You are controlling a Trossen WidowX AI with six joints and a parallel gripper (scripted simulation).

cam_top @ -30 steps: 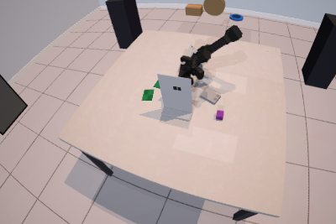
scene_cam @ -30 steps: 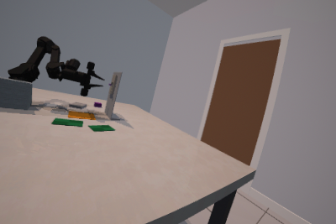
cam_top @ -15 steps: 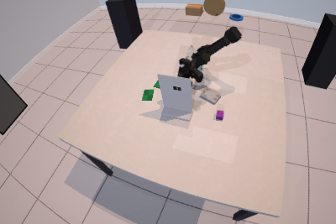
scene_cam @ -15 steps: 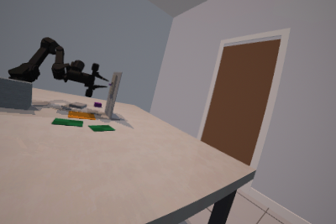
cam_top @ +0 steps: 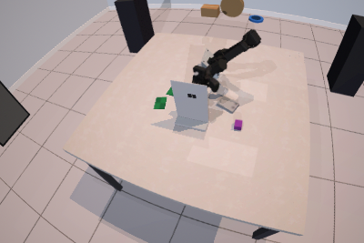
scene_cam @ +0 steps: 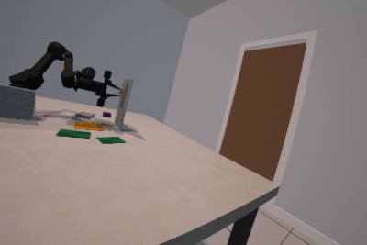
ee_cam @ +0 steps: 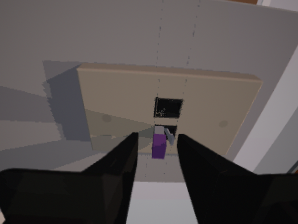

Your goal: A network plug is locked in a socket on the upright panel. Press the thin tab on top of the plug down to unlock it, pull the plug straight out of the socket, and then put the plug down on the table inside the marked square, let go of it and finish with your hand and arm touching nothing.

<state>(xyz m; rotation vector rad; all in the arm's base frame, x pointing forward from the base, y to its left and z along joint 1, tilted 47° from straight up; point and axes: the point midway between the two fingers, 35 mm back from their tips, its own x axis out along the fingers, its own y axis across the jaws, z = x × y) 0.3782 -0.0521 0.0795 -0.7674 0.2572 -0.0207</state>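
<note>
Purple plug (ee_cam: 159, 145) sits at the panel's (ee_cam: 220, 100) (scene_cam: 124, 105) (cam_top: 190, 102) lower socket, centre frame
Your tool (ee_cam: 158, 139) (scene_cam: 122, 93) stands partly spread, its fingers either side, gripping nothing.

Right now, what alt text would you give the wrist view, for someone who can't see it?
The gripper's two dark fingers stand apart, pointing at a beige plate on a grey panel. Between and beyond their tips, a purple plug sits at the lower of two dark square openings; the upper opening has no plug in it.
</note>
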